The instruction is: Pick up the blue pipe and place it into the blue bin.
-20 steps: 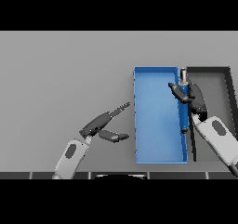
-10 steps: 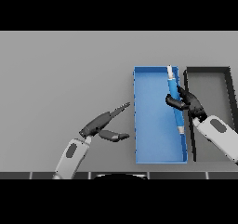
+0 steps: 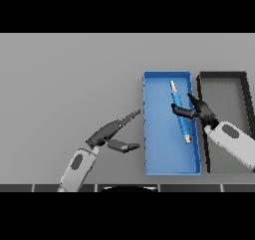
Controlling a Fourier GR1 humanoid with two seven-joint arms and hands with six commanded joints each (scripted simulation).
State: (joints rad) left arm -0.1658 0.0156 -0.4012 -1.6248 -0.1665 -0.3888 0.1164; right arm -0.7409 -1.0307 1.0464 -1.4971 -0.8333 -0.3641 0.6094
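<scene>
Blue bin (image 3: 169,159), long axis running away from robot, on grey table (image 3: 64,79). Blue pipe (image 3: 181,115) inside bin, in its right half, slightly tilted, silver tip toward far end. Right hand (image 3: 199,112) over bin's right wall, fingers spread beside pipe, not curled round it. Left hand (image 3: 110,134) just left of bin, fingers straight, thumb apart. Black bin (image 3: 246,84) right of blue bin.

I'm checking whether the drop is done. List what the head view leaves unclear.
- Right hand: its fingers overlap the pipe, so whether they hold or have let go cannot be told.
- Pipe: whether it rests on the blue bin's floor or hangs above it.
- Black bin: its near right part is covered by the right arm.
- Left hand: idle left of the blue bin, open.
</scene>
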